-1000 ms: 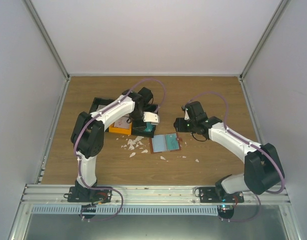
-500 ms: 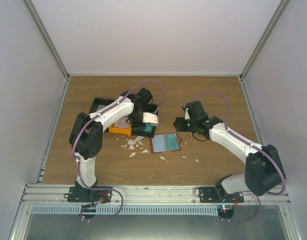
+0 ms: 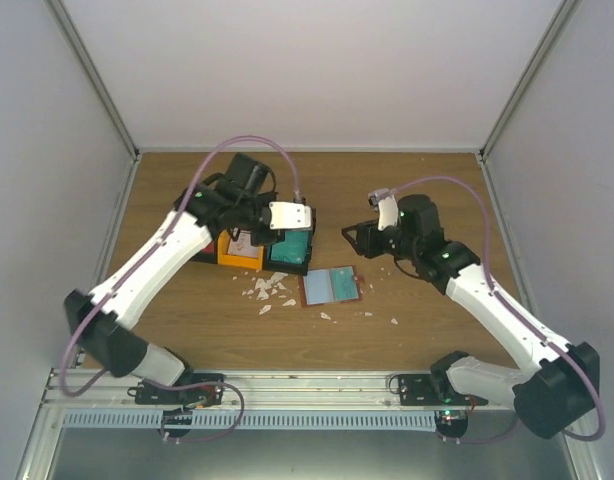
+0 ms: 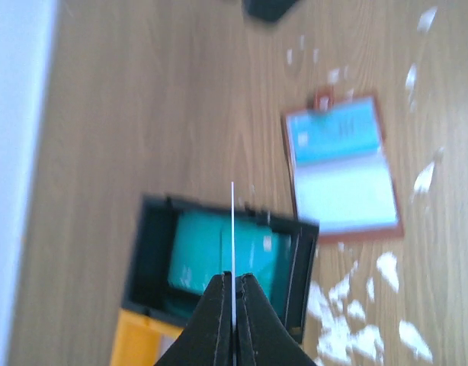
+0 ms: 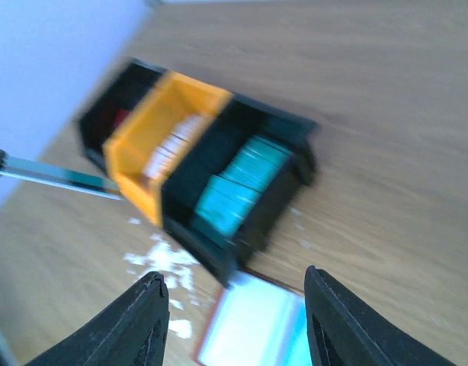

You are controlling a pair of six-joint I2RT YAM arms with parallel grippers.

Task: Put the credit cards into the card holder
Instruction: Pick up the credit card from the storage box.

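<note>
left gripper (image 4: 232, 284) pinched tight on one card (image 4: 232, 217) by its end, over the black bin (image 4: 146, 244) | right gripper (image 5: 234, 278) spread, empty | wallet (image 4: 342, 168) lies open just beside the bin | risk: such a thin end grip may let the card pivot or slip short of a slot

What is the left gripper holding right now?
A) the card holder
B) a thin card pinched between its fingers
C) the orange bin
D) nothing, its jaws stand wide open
B: the left gripper is shut on a thin teal card, which sticks out past its fingertips, lifted over the black bin.
</note>
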